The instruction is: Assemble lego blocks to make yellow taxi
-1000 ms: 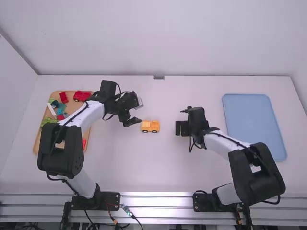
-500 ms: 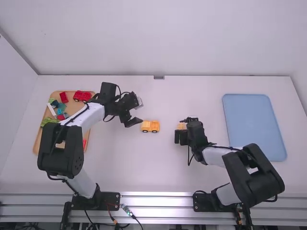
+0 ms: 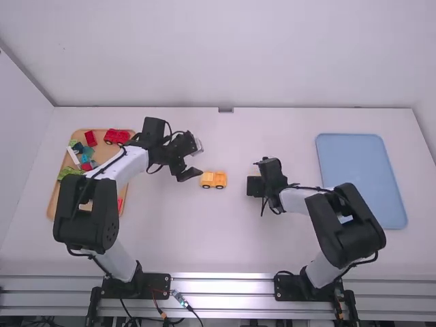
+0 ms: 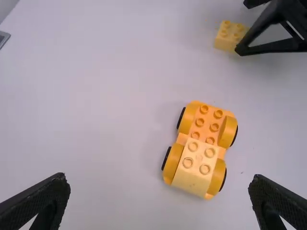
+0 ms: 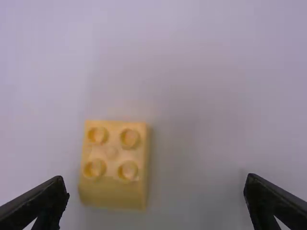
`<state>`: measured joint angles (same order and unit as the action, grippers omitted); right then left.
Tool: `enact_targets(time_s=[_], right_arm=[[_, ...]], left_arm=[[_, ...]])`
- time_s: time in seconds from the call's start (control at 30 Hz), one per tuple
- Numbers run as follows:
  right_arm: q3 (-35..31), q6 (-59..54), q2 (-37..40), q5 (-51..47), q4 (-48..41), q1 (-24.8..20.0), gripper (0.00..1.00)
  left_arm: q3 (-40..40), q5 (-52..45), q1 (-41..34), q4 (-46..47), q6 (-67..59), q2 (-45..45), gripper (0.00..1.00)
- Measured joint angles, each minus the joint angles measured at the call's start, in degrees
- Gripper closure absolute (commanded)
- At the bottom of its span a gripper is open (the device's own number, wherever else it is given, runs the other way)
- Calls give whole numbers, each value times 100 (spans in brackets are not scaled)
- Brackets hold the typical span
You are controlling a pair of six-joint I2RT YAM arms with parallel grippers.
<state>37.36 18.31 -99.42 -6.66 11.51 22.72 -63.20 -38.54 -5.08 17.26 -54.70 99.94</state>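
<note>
Over the table, the right end effector is held wide open and empty, with a yellow block lying between its fingertips, off-centre and nearer one of them. With twelve o'clock taken as away from the arm bases, the wheeled car base is seen at nine o'clock from it, standing just beside the left end effector, which is also spread wide and empty.

The block should be light, stiff and hardly fragile, though its smooth walls may slip if pinched askew. It is best gripped low on two opposite flat walls, with the studs left free; some centring would be needed first. The base is better steadied by its body, as it may roll.

The block is pale yellow, with four round studs. The base is deeper orange-yellow, black-wheeled, and topped at one end by a paler four-stud block.
</note>
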Motion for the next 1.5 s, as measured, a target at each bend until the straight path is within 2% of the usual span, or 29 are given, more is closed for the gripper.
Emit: enact_targets(time_s=[0.1,0.2,0.3,0.53,0.83,1.1,1.2,1.23,1.27,1.4,1.5], right_arm=[[256,35,0,42,-361,83,9],[586,79,0,164,-1143,109,12],[767,90,0,219,-1434,46,14],[844,90,0,350,-1482,15,17],[885,79,0,505,-1864,-63,15],[1209,85,-9,503,-2120,-76,12],[1388,76,-234,546,-2240,-76,10],[1515,83,-402,564,-2371,-76,18],[1626,70,-555,562,-2474,-76,20],[2039,216,-994,262,-2787,15,15],[2105,308,-1045,-13,-2653,319,14]], left_arm=[[0,-2,-2,-2,0,0,1],[0,-2,0,-26,2,0,1],[0,-2,-2,-24,2,0,1],[0,-2,-2,-22,2,0,1],[0,-9,0,313,-262,0,1],[0,-96,-2,435,-439,0,1],[0,-181,-2,507,-529,2,1],[0,-205,-2,496,-538,0,1],[0,-221,-2,490,-542,0,1],[0,-238,-2,507,-544,2,1],[0,-212,-2,546,-544,0,1]])
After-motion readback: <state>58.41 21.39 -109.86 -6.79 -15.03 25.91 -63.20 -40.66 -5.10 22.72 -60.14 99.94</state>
